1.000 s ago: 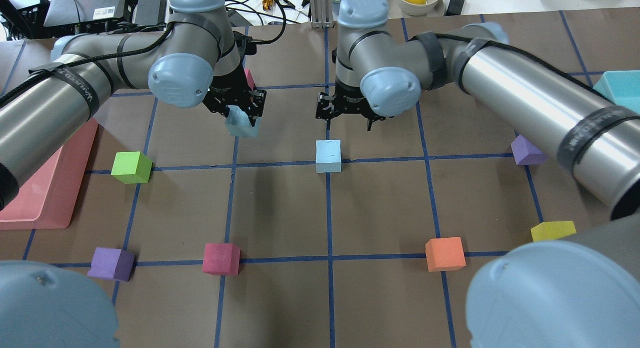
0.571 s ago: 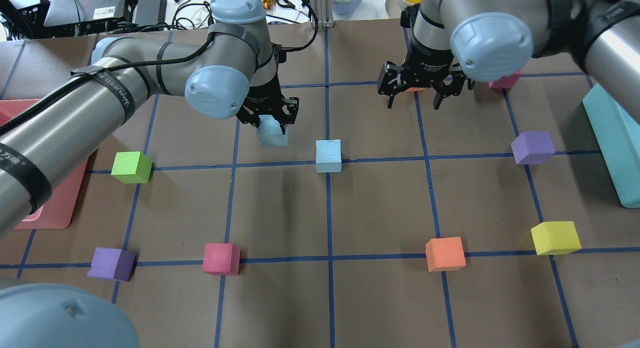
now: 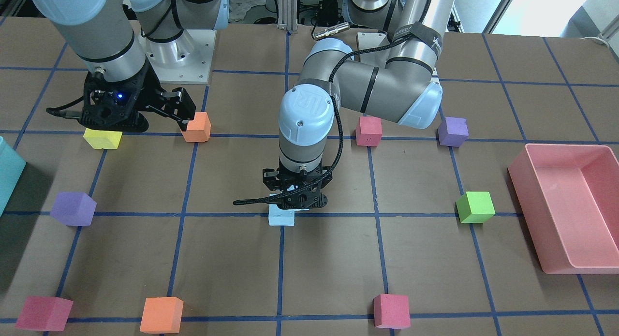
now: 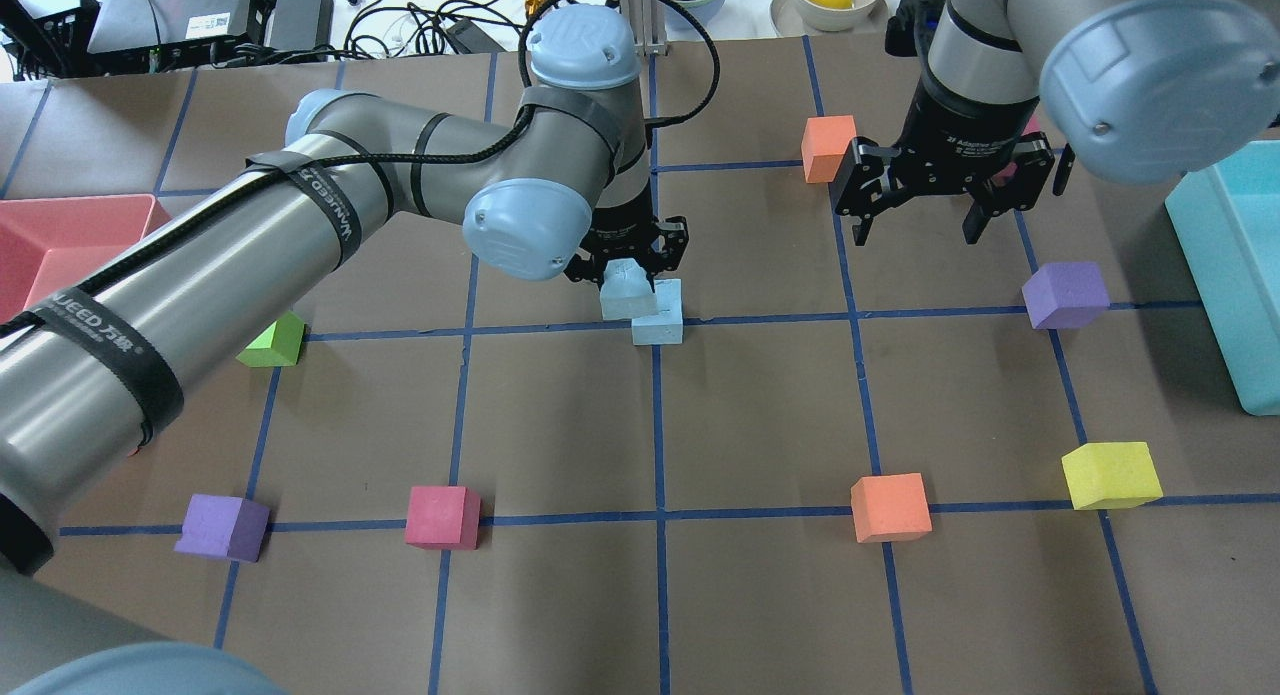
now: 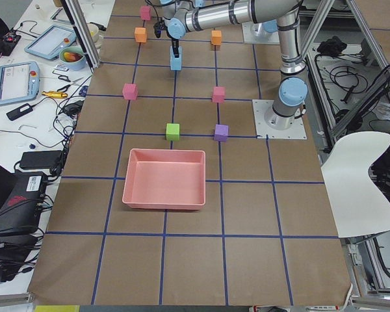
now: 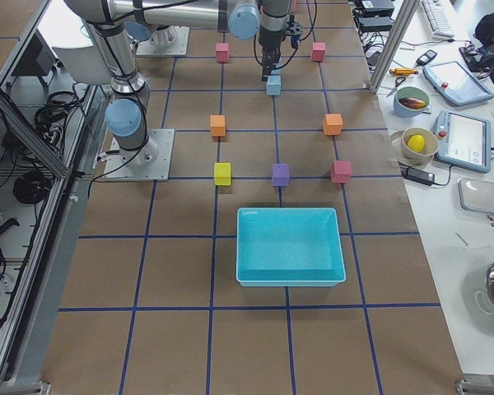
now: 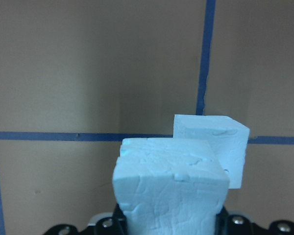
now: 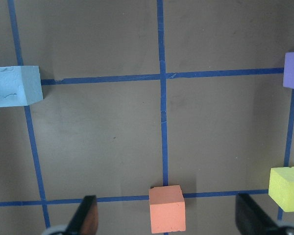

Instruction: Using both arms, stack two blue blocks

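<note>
The brown gridded surface carries scattered coloured cubes, with a pink bin at one end and a teal bin at the other. The left arm stretches across to the middle of the grid. The right arm hangs off to its own side, away from the work. The right gripper has its jaws spread wide and empty, above bare surface near an orange cube. The left gripper has its jaws clamped on one blue block, held clear of the surface. The second block sits on a crossing of blue tape lines, just beside and below the held one. In the left wrist view the held one overlaps its near corner but is not squarely above it.

The step in hand looks like the approach to placing. The next move likely calls for a short sideways shift to line up the faces, then a gentle descent before release, since dented foam set down askew could tip off.
</note>
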Robot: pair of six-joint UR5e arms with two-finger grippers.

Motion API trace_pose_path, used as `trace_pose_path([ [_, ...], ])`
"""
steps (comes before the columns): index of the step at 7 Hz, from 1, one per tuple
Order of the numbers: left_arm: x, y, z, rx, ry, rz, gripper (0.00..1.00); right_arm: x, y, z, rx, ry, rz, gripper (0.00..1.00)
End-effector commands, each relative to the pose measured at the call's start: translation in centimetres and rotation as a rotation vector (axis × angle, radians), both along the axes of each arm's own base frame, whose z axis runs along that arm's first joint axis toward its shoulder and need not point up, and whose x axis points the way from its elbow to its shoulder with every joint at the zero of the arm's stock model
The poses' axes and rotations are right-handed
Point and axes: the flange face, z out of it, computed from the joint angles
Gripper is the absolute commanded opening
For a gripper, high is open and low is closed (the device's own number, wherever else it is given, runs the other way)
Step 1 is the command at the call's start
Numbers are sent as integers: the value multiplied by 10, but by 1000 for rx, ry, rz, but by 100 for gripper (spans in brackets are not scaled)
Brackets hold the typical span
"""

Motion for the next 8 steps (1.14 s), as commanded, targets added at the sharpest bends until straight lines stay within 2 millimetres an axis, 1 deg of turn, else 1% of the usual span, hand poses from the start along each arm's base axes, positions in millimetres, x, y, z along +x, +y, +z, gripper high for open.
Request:
trace_pose_path([
  [1,-18,-1,-12,-19,35,44,0,-3,7,5,5,-4,-11,100],
  [2,-21,-1,-17,-23,38,46,0,-4,13,10,-4,0,-1,100],
  [3,-23,0,-17,-23,37,43,0,-5,21,8,0,2,11,100],
  [4,-22,0,-17,-26,31,40,0,-6,31,10,-5,5,13,100],
  [6,-22,0,-22,-20,24,41,0,-7,34,12,-9,6,25,100],
  [8,-22,-1,-22,-20,24,43,0,-22,30,13,-12,1,56,100],
])
